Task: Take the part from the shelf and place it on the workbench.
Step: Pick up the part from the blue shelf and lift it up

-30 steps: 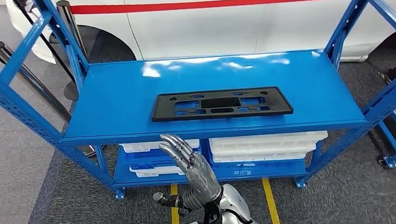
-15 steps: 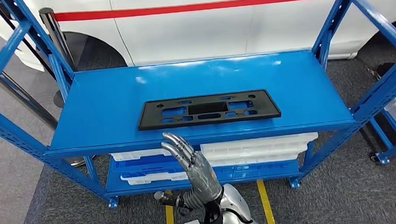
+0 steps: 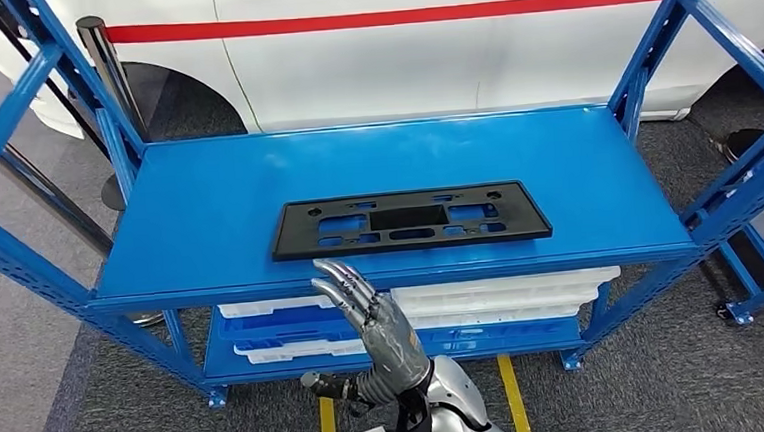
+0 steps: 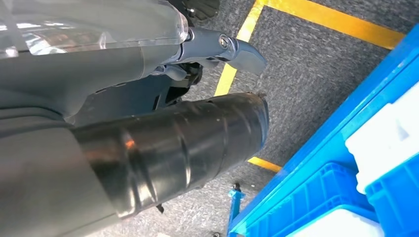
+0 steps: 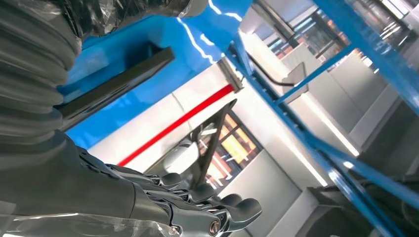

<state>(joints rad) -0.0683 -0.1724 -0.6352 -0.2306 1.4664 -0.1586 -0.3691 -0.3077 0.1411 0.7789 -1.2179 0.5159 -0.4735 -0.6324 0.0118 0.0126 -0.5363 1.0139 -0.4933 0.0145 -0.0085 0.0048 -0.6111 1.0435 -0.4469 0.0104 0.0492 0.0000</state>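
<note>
Camera shifted, hand unmoved | right hand fingers spread, empty, above shelf edge | approach step | next: reach part; left hand state untellable

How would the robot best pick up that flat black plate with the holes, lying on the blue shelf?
Probably by the long near edge of the black part, coming from the front. It lies flat close to the shelf's front lip, just beyond the raised right hand, and its cutouts offer finger holds.

No readable text, label or number anywhere (the white vehicle bears just a plain red stripe)
</note>
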